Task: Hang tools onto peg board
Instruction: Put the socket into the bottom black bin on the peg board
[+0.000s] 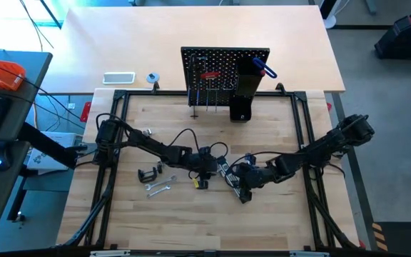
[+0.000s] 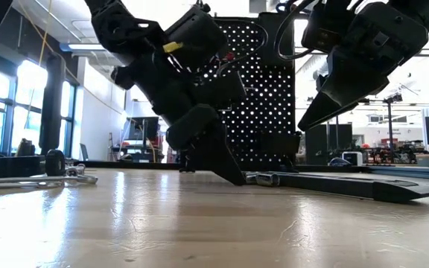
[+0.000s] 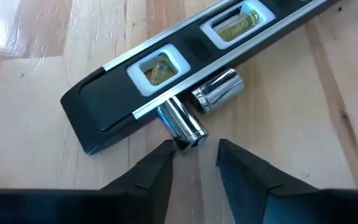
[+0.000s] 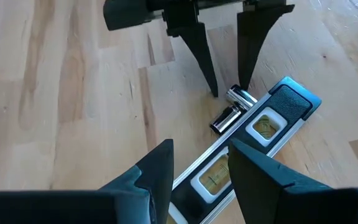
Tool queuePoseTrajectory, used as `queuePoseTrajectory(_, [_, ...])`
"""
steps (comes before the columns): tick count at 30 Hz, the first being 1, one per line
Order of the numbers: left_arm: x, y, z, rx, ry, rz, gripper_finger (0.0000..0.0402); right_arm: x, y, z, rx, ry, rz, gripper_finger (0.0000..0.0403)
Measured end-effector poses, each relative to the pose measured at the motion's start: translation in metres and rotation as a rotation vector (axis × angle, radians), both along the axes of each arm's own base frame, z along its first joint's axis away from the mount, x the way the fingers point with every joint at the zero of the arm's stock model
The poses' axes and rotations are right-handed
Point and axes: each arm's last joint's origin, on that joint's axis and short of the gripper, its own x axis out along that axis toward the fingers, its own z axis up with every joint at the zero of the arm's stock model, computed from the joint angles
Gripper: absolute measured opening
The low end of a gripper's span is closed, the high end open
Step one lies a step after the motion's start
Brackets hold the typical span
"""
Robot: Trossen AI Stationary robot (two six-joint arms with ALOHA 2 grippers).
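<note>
Two robot hands meet over a black-and-silver level [image 3: 185, 56] lying flat mid-bench.
Left hand [image 3: 194, 149], fingers apart, straddles one of two chrome sockets [image 3: 180, 123] touching the level; right hand [image 4: 201, 163] hovers open; peg board [image 1: 216, 71] stands upright beyond.

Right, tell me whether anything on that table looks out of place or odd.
Two small chrome sockets lie loose against the black-and-silver spirit level mid-table, one rolled askew from the other. The left gripper hovers open right at the nearer socket; the right gripper waits open over the level. Nothing looks spilled or damaged.
</note>
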Motion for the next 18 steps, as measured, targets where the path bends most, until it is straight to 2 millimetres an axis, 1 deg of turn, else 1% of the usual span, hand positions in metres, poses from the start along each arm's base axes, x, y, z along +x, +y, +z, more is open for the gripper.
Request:
queuePoseTrajectory(3, [0.0018, -0.0002, -0.0058, -0.013, -0.002, 0.01, 0.0116, 0.0001, -0.0001, 0.0, 0.002, -0.001, -0.003, 0.0145])
queuePoseTrajectory(10, [0.0025, -0.001, -0.0053, -0.02, -0.009, 0.026, 0.0118, 0.0, 0.0, 0.0, 0.003, -0.001, -0.003, 0.0145])
queuePoseTrajectory(13, [0.0031, -0.0026, -0.0046, -0.026, -0.009, 0.028, 0.0133, 0.0, -0.0001, 0.0, 0.002, 0.0, -0.003, 0.0145])
queuePoseTrajectory(18, [0.004, -0.0036, -0.0043, -0.045, -0.021, 0.045, 0.0171, 0.0, 0.0, 0.0, 0.0, 0.0, -0.001, 0.0145])
